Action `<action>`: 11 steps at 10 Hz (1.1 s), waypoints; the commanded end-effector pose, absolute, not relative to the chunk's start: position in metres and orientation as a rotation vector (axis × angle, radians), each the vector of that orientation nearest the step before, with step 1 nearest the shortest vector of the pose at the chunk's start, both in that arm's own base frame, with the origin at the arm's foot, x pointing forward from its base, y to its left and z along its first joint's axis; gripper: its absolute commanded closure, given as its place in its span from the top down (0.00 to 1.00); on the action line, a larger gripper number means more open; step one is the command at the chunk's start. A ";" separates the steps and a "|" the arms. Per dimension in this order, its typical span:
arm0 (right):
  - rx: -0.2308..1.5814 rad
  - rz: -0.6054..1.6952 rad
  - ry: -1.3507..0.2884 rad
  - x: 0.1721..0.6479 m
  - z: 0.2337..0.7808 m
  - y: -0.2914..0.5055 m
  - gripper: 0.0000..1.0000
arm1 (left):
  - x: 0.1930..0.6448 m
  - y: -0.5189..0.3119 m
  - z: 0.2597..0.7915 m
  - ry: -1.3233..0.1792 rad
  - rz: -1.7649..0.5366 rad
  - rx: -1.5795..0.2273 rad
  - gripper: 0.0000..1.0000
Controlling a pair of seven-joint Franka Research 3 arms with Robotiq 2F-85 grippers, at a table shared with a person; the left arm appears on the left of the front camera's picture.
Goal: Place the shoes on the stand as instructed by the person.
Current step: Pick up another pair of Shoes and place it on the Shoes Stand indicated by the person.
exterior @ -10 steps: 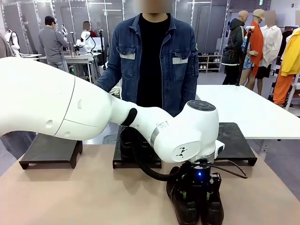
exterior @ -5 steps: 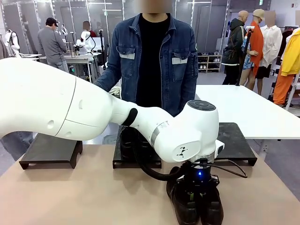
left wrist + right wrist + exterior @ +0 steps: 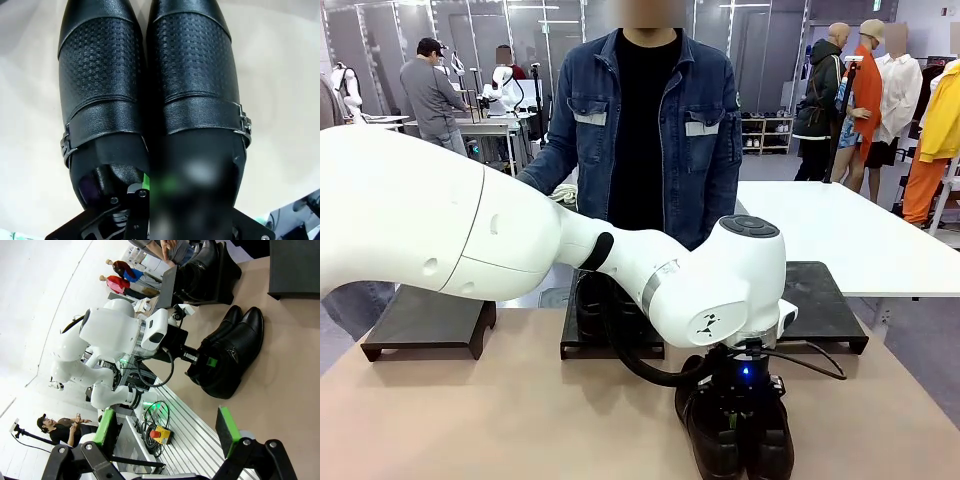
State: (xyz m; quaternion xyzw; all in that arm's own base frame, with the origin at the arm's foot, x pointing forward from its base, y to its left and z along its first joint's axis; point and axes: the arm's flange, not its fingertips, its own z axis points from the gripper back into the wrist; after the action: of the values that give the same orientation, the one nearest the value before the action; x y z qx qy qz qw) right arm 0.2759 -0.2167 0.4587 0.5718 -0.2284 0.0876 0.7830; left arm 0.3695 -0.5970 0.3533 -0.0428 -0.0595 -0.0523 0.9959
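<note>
A pair of glossy black shoes (image 3: 715, 445) with a strap across the top stands side by side at the table's front right. My left gripper (image 3: 740, 415) comes straight down on their openings. In the left wrist view the textured toes (image 3: 102, 75) point away, and my left gripper (image 3: 155, 185) is shut on the two shoes' adjoining inner walls. Another black pair (image 3: 588, 300) sits on the middle stand (image 3: 590, 348), partly hidden by my left arm. The person (image 3: 650, 120) stands behind it. My right gripper (image 3: 165, 435) hangs open and empty, away from the shoes (image 3: 235, 347).
An empty dark stand (image 3: 425, 320) sits at the left and another (image 3: 825, 300) at the right behind my left wrist. A white table (image 3: 860, 235) stands behind on the right. Bare tabletop lies in front of the left and middle stands.
</note>
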 end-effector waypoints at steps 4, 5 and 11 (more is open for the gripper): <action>1.237 0.202 -0.505 0.276 0.460 -0.218 1.00 | 0.356 -0.573 0.436 -0.096 -0.089 -0.036 0.03; 1.237 0.202 -0.505 0.276 0.460 -0.218 1.00 | 0.353 -0.555 0.453 -0.092 -0.069 -0.029 0.03; 1.237 0.202 -0.505 0.276 0.460 -0.218 1.00 | 0.354 -0.378 0.529 -0.160 -0.254 -0.084 0.03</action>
State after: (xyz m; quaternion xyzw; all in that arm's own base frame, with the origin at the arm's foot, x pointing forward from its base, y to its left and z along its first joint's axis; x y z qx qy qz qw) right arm 0.2759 -0.2167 0.4586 0.5720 -0.2283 0.0874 0.7830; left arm 0.3651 -0.4290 0.5244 -0.0133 -0.0667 -0.0936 0.9933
